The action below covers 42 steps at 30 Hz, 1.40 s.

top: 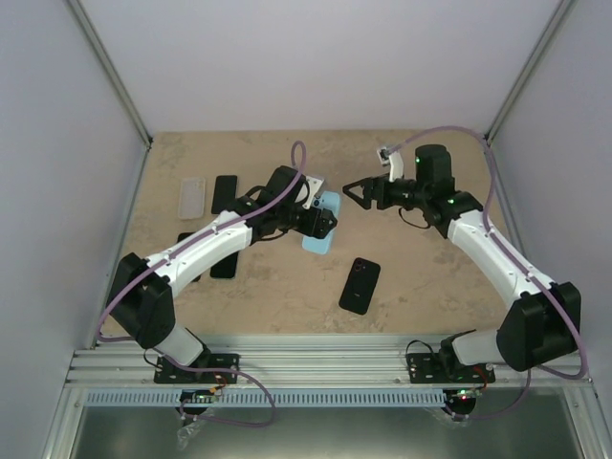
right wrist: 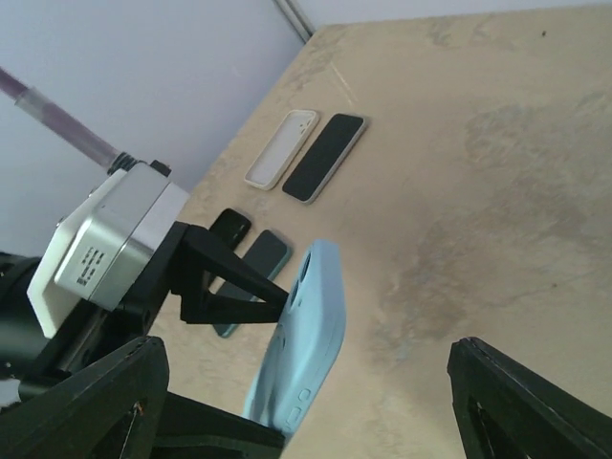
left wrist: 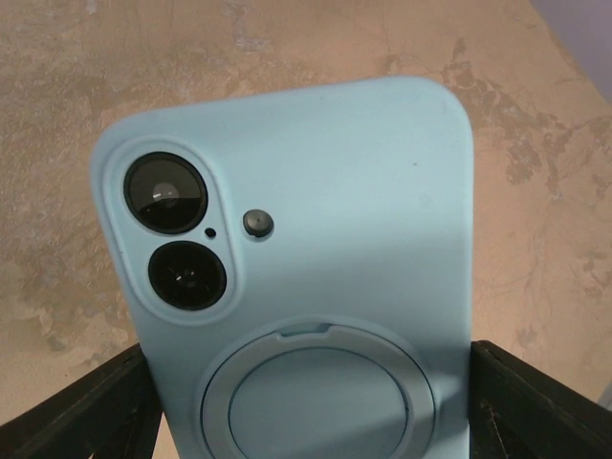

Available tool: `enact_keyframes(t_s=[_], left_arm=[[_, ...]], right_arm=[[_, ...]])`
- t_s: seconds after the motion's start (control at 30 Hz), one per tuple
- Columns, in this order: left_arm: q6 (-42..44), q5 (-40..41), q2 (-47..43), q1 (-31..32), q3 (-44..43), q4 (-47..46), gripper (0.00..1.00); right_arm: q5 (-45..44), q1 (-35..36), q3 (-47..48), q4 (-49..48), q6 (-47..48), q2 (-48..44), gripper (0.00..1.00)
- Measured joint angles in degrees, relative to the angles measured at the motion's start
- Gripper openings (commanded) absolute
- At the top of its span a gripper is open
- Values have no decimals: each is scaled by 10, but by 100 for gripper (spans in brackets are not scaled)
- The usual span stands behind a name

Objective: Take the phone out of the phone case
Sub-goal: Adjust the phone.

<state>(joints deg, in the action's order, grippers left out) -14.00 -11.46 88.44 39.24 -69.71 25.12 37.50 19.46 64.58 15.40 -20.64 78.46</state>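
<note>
The phone case [left wrist: 316, 258] is hanging above the middle of the counter [top: 421, 287], held by the left tool [top: 318, 222]. The tool's black fingers [left wrist: 86, 416] are pressing against the two long edges, spread wide to span them. The case is pale blue and is turning its back to the left wrist camera. The phone [left wrist: 164, 193] is sitting inside it, its two lenses filling the cutout above a round ring [left wrist: 320, 392].

The right tool [top: 352, 191] is hovering just beside the case, on the side toward the right edge. Its jaws are gaping wide with nothing between them, and it is not touching the case.

A black handset [top: 360, 285] is lying flat toward the near edge. A pale empty cover [top: 192, 197] and a dark handset [top: 224, 194] are lying side by side near the far left corner. Another dark handset [top: 223, 266] is lying partly under the left arm.
</note>
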Motion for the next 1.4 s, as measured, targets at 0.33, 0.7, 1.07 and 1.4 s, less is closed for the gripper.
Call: enact_keyframes(t_s=[0.33,0.7,1.07,1.4], left_arm=[[-10,-10,0,0,-2,-2,31],[-10,-14,15,7,-32,-2,31],[6,17,45,8,-73,23,99],[106,120,42,14,-158,66,99]], right_arm=[[34,0,-14,-24,-90,41,63],[46,22,-14,-38,-106,72,24],[56,19,13,-34,-132,101,1],[35,-49,20,-8,-214,112,0]])
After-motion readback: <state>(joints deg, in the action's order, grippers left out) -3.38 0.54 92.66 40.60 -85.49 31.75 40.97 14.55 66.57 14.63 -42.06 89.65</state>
